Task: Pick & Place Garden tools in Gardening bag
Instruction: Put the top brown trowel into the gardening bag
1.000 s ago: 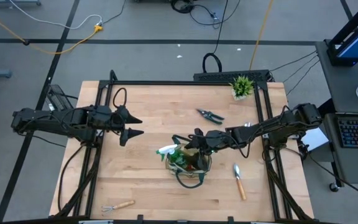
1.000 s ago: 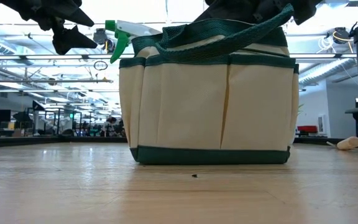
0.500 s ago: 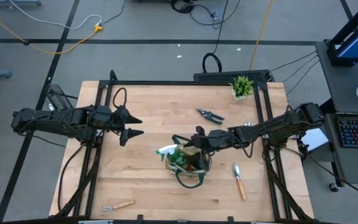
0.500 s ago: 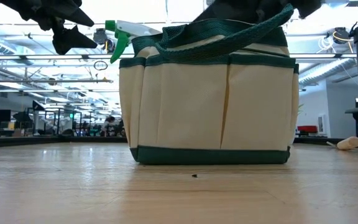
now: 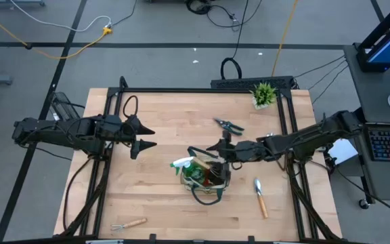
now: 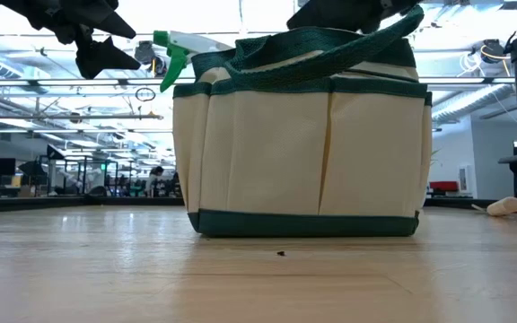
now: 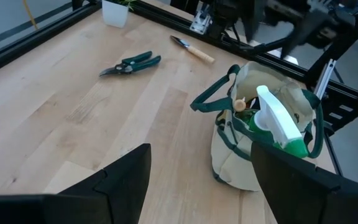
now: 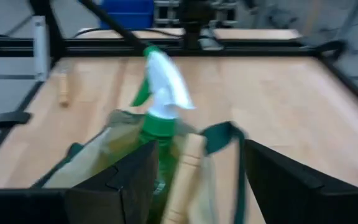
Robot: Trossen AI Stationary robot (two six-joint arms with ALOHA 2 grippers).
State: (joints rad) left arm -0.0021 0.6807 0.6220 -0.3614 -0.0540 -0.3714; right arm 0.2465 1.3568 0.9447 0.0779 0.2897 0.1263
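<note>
The beige-olive gardening bag [image 5: 207, 179] stands upright on its base at the table's middle [image 6: 303, 152]. A green spray bottle [image 5: 185, 165] with a white nozzle [image 8: 160, 93] and a wooden-handled tool [image 8: 185, 168] stick out of the bag. My right gripper [image 5: 219, 146] hovers open and empty just above the bag's far right rim [image 8: 194, 186]. My left gripper [image 5: 147, 137] waits open and empty to the bag's left, above the table [image 7: 201, 180]. Dark pruning shears [image 5: 229, 125], a metal trowel [image 5: 260, 196] and a small wooden-handled rake [image 5: 128, 224] lie flat on the table.
A small potted green plant [image 5: 263, 93] stands at the far right corner. The shears lie just beyond my right gripper, the trowel to the bag's right, the rake at the near left edge. One dark green bag handle [image 5: 205, 196] droops over the bag's near side.
My right gripper has risen a little and drawn back from the bag's opening toward the table's far right. The bag and the spray bottle have stayed in place.
</note>
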